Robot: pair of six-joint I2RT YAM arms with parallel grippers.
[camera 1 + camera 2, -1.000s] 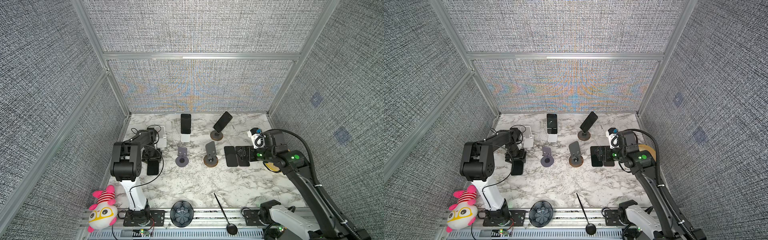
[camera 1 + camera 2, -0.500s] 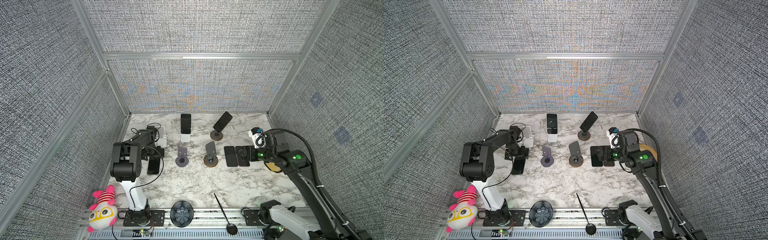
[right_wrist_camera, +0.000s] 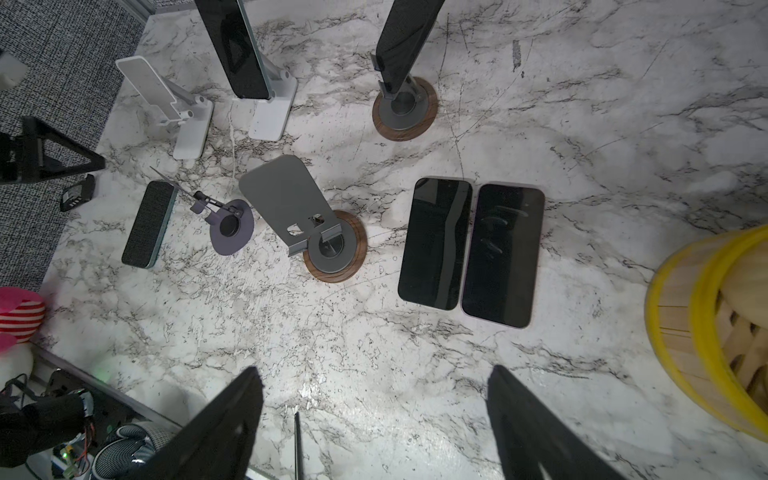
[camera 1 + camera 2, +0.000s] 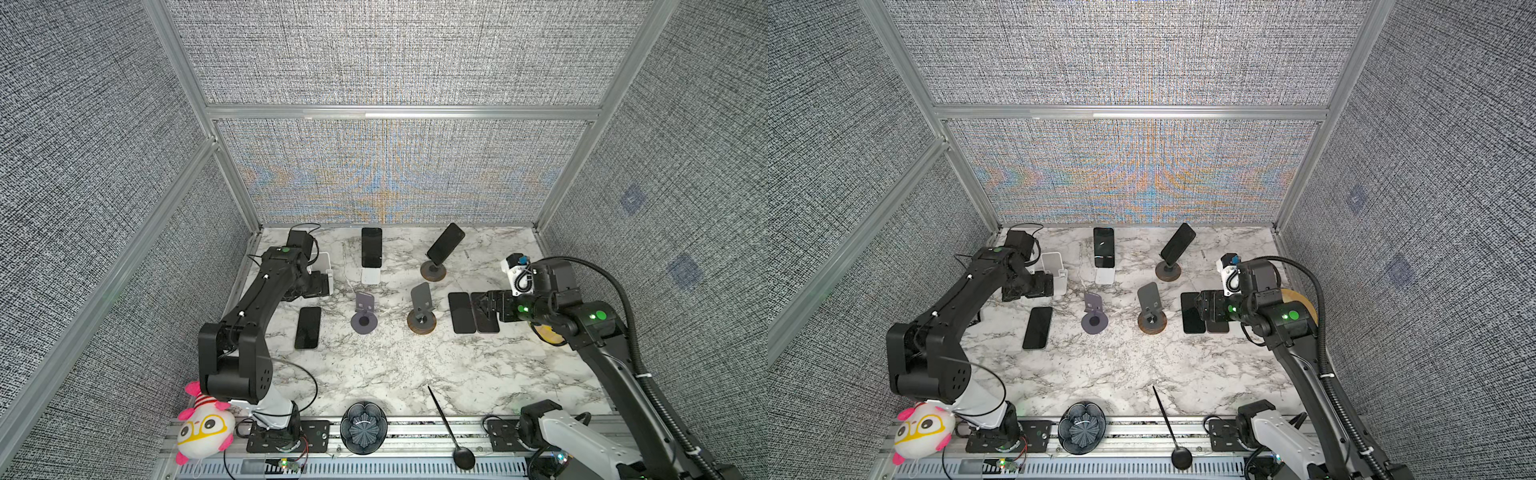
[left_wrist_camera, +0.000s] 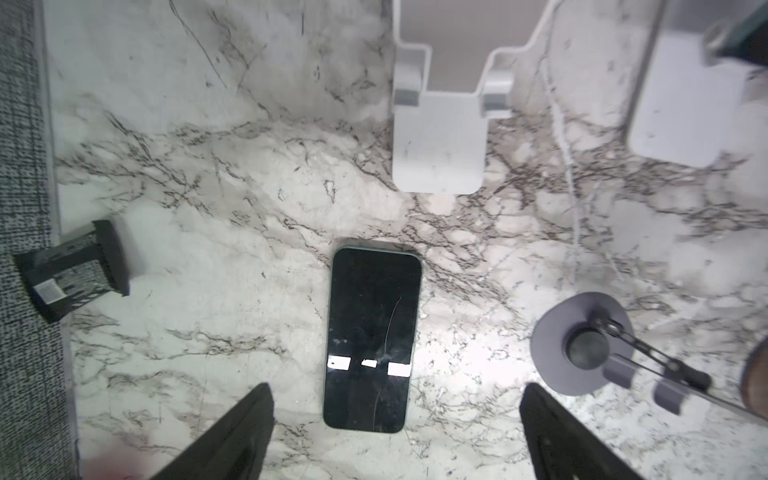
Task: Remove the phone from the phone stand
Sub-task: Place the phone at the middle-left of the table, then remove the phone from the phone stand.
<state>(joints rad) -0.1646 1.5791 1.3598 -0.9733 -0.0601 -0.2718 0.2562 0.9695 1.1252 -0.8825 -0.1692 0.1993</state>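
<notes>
Left jaws: wide, empty. Phone (image 5: pixel 371 340) flat on worktop (image 5: pixel 208 232), white stand (image 5: pixel 438 141) at its 12 o'clock. Right jaws: wide, empty.

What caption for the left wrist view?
Open left gripper framing a black phone lying flat on the marble tabletop, empty white phone stand nearby.

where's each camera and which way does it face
Top views: high over the near edge, looking down at the white marble tabletop; black left arm and right arm show.
Left wrist: looks down at a black phone lying flat; open left fingers show.
Right wrist: looks down at two black phones side by side; open right fingers show.
Shared: both wrist views catch the purple round-based stand.
</notes>
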